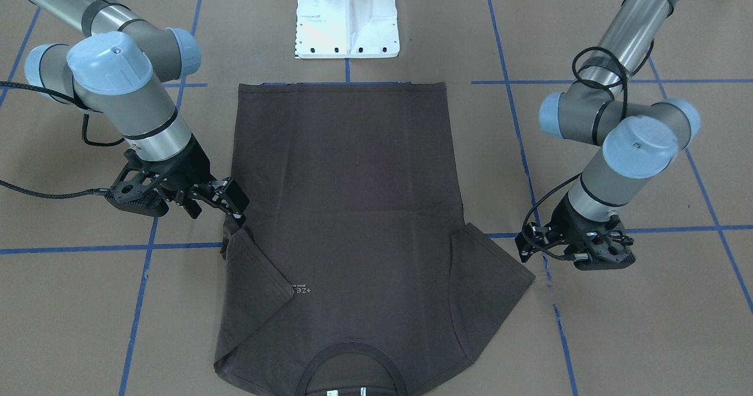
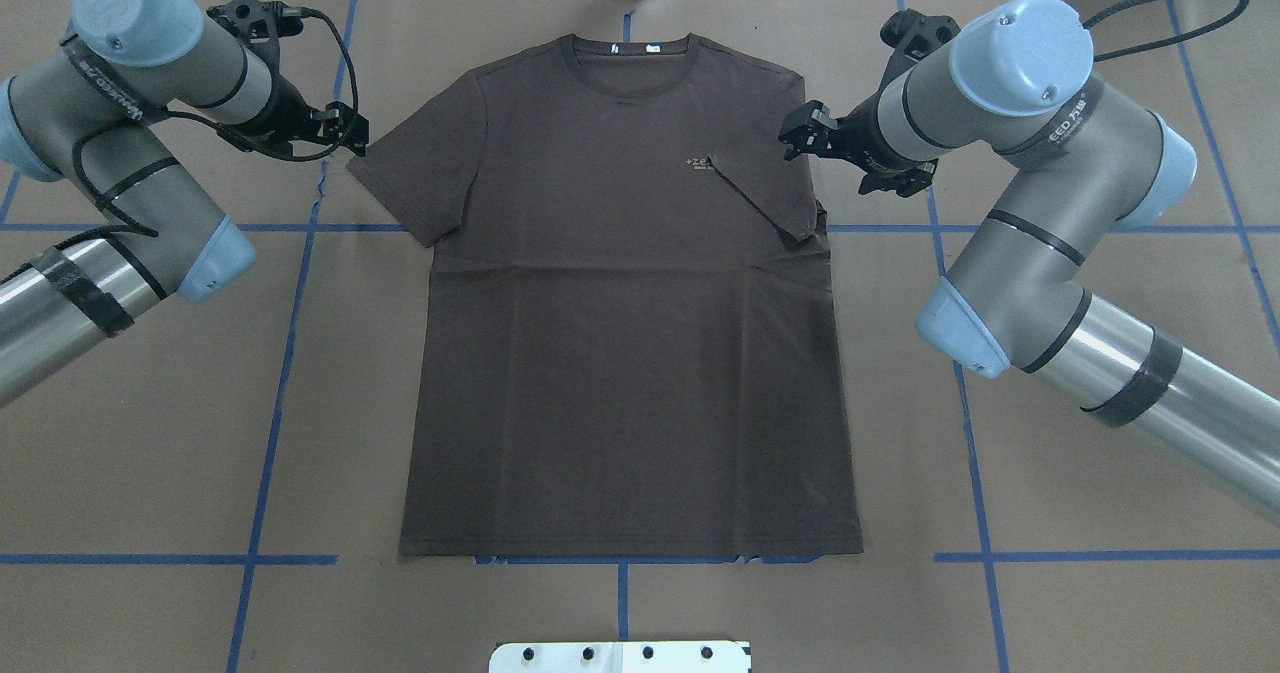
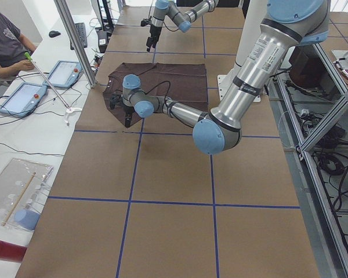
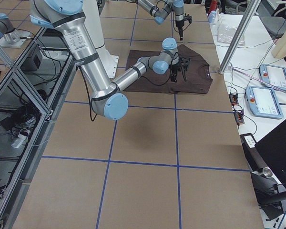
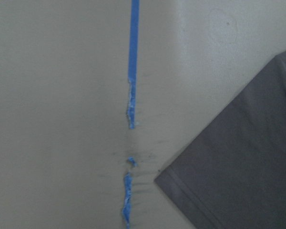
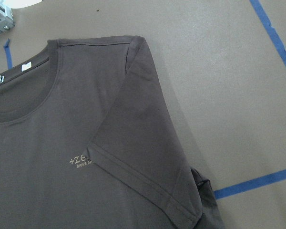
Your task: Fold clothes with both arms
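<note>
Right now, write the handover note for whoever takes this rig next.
Right gripper: open, empty, at the right edge of the T-shirt, by the shoulder.
Left gripper: open, empty, just outside the left sleeve.
T-shirt: flat, front up, on the table.
Done: right sleeve folded in over the chest.
Left to do: left sleeve, then the body.

The brown table (image 2: 150,433) is crossed by blue tape lines (image 2: 150,559). A dark T-shirt (image 2: 620,353) lies flat at its middle, collar toward 12 o'clock and hem toward 6, its 2 o'clock sleeve folded inward. A white base plate (image 2: 620,656) sits at 6 o'clock.
</note>
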Motion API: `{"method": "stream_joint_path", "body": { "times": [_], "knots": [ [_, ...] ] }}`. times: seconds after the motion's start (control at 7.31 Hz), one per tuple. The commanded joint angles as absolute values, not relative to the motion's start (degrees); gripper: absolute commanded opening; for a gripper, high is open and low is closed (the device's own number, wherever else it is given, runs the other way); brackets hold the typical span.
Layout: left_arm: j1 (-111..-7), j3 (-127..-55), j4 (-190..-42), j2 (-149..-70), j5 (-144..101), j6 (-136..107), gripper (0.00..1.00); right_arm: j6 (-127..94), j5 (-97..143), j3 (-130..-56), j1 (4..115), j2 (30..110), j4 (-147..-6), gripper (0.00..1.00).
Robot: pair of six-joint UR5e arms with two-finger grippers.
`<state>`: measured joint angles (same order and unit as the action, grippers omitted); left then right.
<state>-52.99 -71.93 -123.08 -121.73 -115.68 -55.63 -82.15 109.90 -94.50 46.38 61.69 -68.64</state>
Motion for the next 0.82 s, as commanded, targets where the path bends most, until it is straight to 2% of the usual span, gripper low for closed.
{"method": "stream_joint_path", "body": {
  "times": [0.0, 0.55, 0.68],
  "knots": [
    [-52.5, -65.7, -127.1, -124.1, -114.6, -55.7, 0.81, -82.2, 109.5, -95.9, 46.5, 62.7, -68.6, 1.0],
    [-51.6, -61.5, -127.6, -126.6, -113.7, -55.7, 0.74, -82.1, 109.4, -96.0, 46.8, 63.2, -68.6, 1.0],
    [-51.3, -61.5, -127.5, -126.7, -113.7, -55.8, 0.69, -82.1, 109.5, -96.0, 46.9, 63.3, -68.6, 1.0]
  ]
}}
